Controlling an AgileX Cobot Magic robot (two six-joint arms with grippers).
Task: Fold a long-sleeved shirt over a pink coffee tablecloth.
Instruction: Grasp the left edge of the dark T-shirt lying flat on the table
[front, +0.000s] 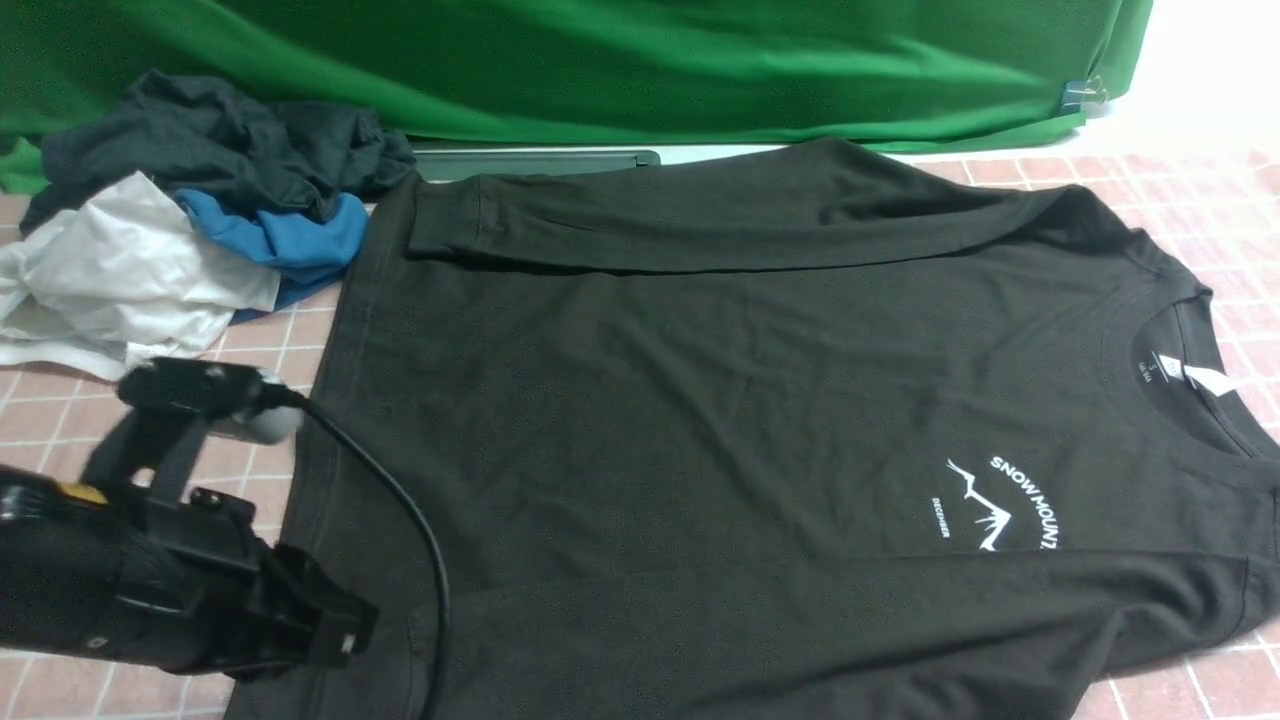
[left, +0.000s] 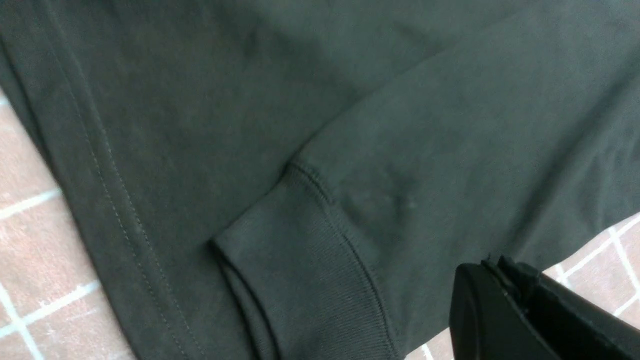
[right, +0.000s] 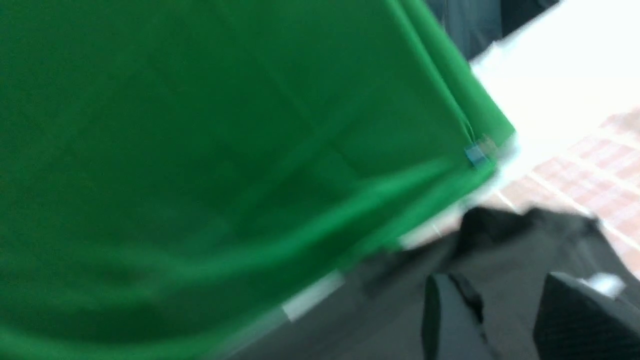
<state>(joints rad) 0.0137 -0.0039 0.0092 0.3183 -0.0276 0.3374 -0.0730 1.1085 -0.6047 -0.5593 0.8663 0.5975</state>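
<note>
The long-sleeved shirt (front: 700, 400) lies flat and face up on the pink coffee tablecloth (front: 1200, 200), collar to the right, with its white print (front: 1000, 505) and neck label (front: 1195, 375) showing. Both sleeves are folded down along the sides of the body. My left gripper (front: 350, 625) hovers shut and empty at the shirt's near left hem; in the left wrist view it (left: 500, 265) sits beside the near sleeve's ribbed cuff (left: 300, 260). The right arm is outside the front view. In the blurred right wrist view the right gripper (right: 500, 290) stands open over the shirt (right: 505, 240), nothing between its fingers.
A pile of garments lies at the back left: dark charcoal (front: 220, 140), white (front: 120, 270) and blue (front: 290, 235). The green backdrop (front: 600, 60) hangs behind, clipped at its right end (front: 1080, 95). A dark flat bar (front: 540, 160) lies at the backdrop's foot.
</note>
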